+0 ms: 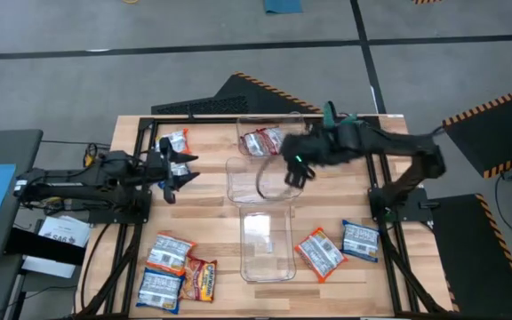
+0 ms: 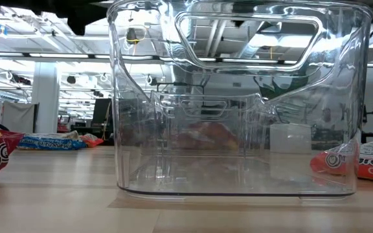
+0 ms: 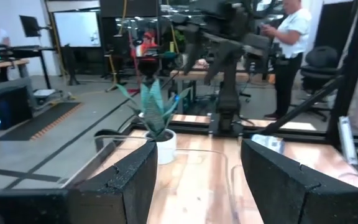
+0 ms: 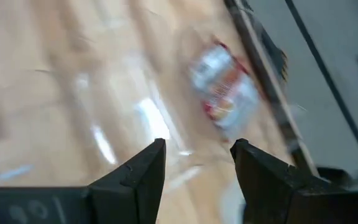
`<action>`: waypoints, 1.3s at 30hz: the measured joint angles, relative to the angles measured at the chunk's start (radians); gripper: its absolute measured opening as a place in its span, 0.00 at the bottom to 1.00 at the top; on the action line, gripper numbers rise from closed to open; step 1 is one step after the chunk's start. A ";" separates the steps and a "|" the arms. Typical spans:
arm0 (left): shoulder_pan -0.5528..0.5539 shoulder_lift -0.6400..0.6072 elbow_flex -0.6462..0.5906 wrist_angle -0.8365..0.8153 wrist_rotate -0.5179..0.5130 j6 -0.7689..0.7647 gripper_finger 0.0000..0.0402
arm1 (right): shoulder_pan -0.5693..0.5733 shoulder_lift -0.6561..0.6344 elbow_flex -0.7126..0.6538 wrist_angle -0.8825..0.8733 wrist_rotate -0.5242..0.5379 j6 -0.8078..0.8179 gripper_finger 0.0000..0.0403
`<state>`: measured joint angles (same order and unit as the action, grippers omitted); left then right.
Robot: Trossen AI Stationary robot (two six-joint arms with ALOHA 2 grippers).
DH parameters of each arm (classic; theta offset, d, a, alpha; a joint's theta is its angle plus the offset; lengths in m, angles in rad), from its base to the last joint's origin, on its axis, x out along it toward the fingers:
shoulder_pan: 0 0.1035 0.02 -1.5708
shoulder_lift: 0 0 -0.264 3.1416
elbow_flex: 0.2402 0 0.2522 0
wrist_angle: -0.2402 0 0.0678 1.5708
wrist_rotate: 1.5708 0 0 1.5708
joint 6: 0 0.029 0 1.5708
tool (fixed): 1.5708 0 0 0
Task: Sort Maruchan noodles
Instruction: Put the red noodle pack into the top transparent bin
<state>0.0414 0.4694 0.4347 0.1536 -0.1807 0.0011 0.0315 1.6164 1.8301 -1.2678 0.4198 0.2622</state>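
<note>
Ramen packets lie scattered on the wooden table. A red one (image 1: 263,142) lies flat in the far clear bin (image 1: 284,120) and also shows in the right wrist view as the red packet (image 4: 224,90). An orange-and-white packet and a blue one lie by the left gripper. At the near left are an orange-and-white packet, a blue-and-white one (image 1: 169,252) and a red one (image 1: 201,280). An orange packet (image 1: 320,253) and a blue one (image 1: 360,240) lie near right. My right gripper (image 1: 296,169) (image 4: 197,168) hangs open and empty over the middle bin (image 1: 238,182). My left gripper (image 1: 178,169) (image 3: 197,180) is open, empty and level.
Three clear bins stand in a column down the table's middle; the near one (image 1: 267,244) fills the low view as a clear bin (image 2: 238,97). A small potted plant (image 3: 157,118) stands at the table's far side. People stand in the room beyond.
</note>
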 joint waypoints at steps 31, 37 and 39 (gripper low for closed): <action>-0.397 0.613 0.146 -0.235 0.456 -0.130 0.54 | 0.565 -0.271 -0.416 0.125 0.264 0.369 0.52; -0.484 0.779 0.196 -0.234 0.325 -0.036 0.54 | 0.562 -0.270 -0.416 0.124 0.264 0.369 0.52; -0.503 0.829 0.212 -0.230 0.295 0.024 0.54 | 0.562 -0.270 -0.416 0.125 0.264 0.369 0.52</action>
<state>-0.4612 1.2985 0.6462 -0.0760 0.1142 0.0248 0.5933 1.3460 1.4143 -1.1431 0.6839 0.6312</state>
